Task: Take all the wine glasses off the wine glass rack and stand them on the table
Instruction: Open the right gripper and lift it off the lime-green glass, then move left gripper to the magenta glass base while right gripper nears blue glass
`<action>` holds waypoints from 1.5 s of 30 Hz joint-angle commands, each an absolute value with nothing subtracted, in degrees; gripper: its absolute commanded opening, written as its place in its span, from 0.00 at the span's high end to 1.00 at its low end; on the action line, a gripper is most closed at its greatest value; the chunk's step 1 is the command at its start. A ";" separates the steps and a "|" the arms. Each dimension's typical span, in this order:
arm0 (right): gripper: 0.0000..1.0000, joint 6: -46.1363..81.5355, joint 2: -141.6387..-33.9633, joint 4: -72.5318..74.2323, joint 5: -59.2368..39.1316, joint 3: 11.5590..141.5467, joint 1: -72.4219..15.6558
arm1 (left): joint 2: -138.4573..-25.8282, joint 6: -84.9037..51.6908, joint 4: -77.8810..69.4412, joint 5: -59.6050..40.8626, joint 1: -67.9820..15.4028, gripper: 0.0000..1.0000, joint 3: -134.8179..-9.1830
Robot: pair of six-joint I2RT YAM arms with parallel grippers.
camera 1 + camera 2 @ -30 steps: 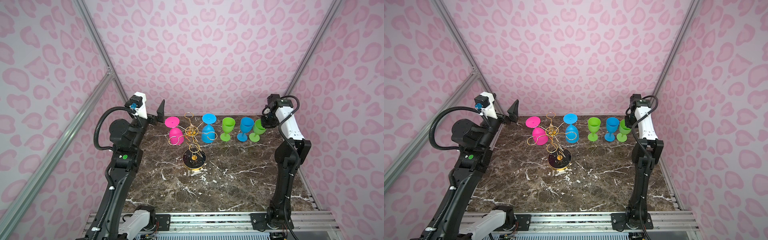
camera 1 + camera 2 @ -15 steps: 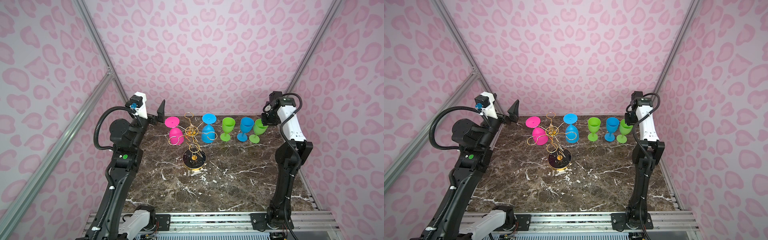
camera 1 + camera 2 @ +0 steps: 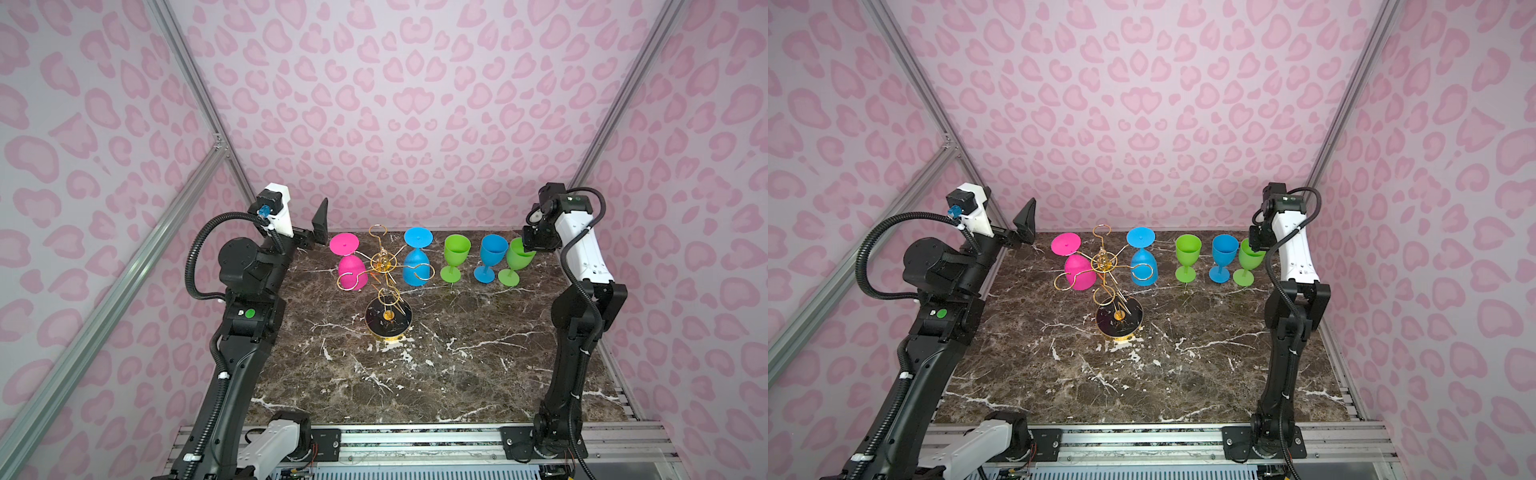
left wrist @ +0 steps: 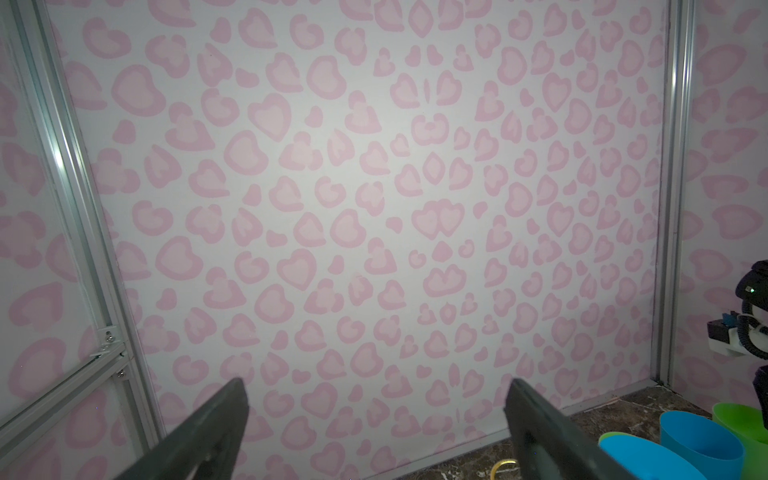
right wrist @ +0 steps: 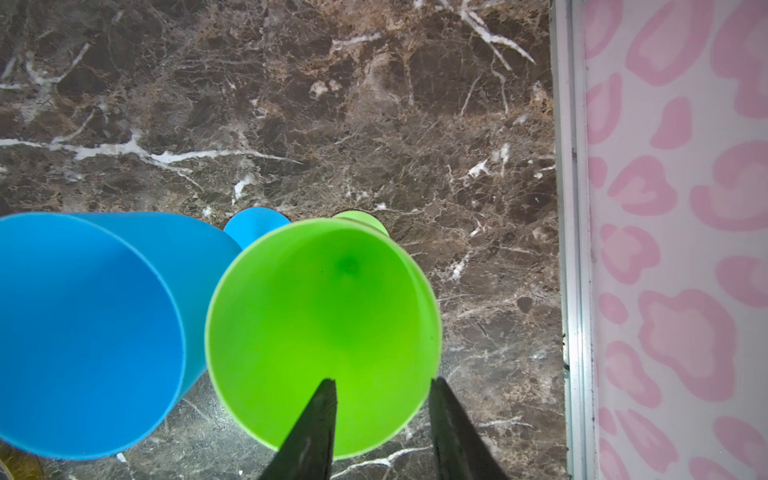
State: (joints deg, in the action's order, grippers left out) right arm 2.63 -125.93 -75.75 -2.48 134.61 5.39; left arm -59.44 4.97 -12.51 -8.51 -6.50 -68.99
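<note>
right hand (image 5: pixel 381 380) parted astride green glass (image 5: pixel 324 316) rim, left hand (image 4: pixel 376 380) wide open, empty

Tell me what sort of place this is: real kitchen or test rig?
Likely a staged robot test booth, not a kitchen: aluminium frame posts carry pink heart-print wall panels around a marble-look tabletop, and the left arm and right arm mount on a metal rail at its front.

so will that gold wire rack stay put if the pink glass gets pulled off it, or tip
The wine glass rack is thin wire on one small round base, so a sideways tug would probably flex its arms and might tilt it. It carries the pink glass and a blue glass on opposite sides; removing one may leave it slightly unbalanced.
</note>
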 commanded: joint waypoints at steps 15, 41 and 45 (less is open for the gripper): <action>0.49 4.74 -93.66 -52.23 -11.03 105.52 3.63 | -59.37 -1.58 -13.46 -2.99 -6.25 0.03 -69.95; 0.09 7.70 -66.47 -14.79 -11.38 72.38 -19.94 | -65.21 -44.95 14.80 -41.73 11.86 0.28 -71.39; 0.09 8.58 -64.81 -13.77 -13.14 70.11 -19.91 | -65.98 -46.49 12.93 -45.10 11.95 0.29 -69.35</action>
